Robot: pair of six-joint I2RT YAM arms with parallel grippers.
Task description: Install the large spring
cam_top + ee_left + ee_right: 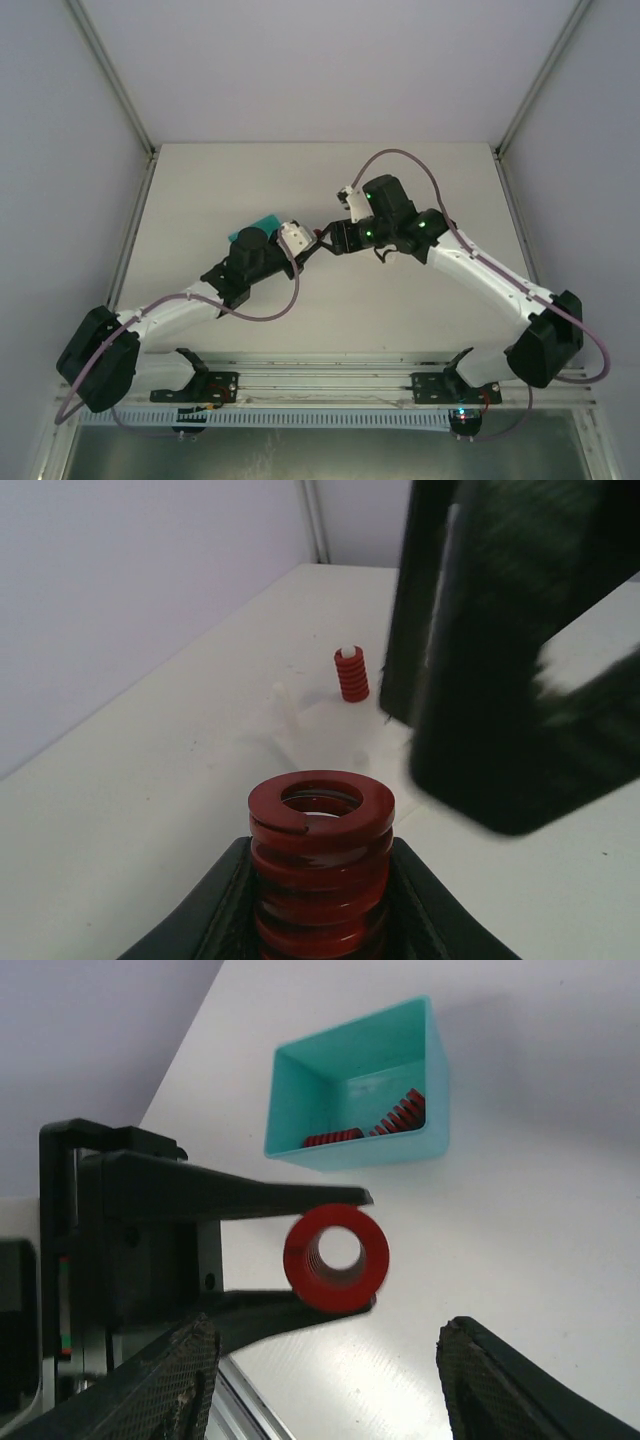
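Note:
My left gripper [320, 865] is shut on the large red spring [320, 830], which stands upright between its black fingers, held above the table. In the right wrist view the spring [336, 1257] shows end-on, clamped between the left gripper's fingers [250, 1192]. A bare white peg [288, 715] and a small red spring [351, 673] seated on another white peg stand ahead on the table. My right gripper [330, 1390] is open and empty, close in front of the held spring. From above, both grippers meet at mid-table: left [312, 243], right [335, 238].
A teal bin [300, 1110] holding loose red springs [400, 1115] sits on the table behind the left gripper; it also shows in the top view [262, 221]. The right gripper's black body [510, 650] looms close on the right of the left wrist view. White walls enclose the table.

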